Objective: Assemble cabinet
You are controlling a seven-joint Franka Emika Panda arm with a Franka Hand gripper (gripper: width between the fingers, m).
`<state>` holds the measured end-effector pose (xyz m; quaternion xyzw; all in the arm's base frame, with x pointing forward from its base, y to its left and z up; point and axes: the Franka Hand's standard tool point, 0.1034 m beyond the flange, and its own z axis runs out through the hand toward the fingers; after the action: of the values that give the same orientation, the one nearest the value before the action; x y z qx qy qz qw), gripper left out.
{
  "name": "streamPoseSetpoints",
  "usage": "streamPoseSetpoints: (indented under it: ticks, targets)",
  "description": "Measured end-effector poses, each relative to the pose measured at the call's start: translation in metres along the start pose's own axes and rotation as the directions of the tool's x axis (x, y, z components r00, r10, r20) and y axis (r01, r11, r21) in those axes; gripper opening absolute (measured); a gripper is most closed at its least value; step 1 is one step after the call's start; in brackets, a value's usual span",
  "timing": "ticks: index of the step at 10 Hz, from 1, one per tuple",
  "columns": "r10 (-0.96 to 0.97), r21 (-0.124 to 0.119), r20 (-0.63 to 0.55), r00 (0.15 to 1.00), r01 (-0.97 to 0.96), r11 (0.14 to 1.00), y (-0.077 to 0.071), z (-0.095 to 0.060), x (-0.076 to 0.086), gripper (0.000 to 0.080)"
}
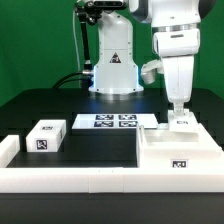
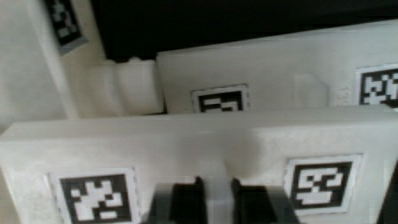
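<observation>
White plastic cabinet (image 1: 160,150) looks stiff, light, slippery; best held by a wall edge (end effector (image 1: 179,112): pinching).

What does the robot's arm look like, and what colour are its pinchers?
The arm is chunky, rounded and white, with dark joints. Its gripper is a white block ending in two thin black fingers. The white base behind it has a black triangle sticker and glows blue at the bottom.

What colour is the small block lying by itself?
White with black-and-white square tags; the small plastic block shows best in exterior view.
</observation>
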<state>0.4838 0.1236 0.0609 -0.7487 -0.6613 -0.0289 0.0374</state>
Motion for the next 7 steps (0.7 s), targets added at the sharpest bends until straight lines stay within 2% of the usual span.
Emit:
streamPoseSetpoints:
  ticks: [1, 6, 7]
  targets:
    - [0.0, 0.005, 0.003, 1.0, 0.0, 1.0, 0.001, -0.002, 0.0, 0.0061]
    - [-0.002, 0.002, 0.002, 1.0, 0.002, 1.0, 0.003, -0.002, 0.0, 0.0061]
    - [-0.012, 0.003, 0.001, 1.0, 0.012, 1.0, 0.016, -0.005, -0.002, 0.0061]
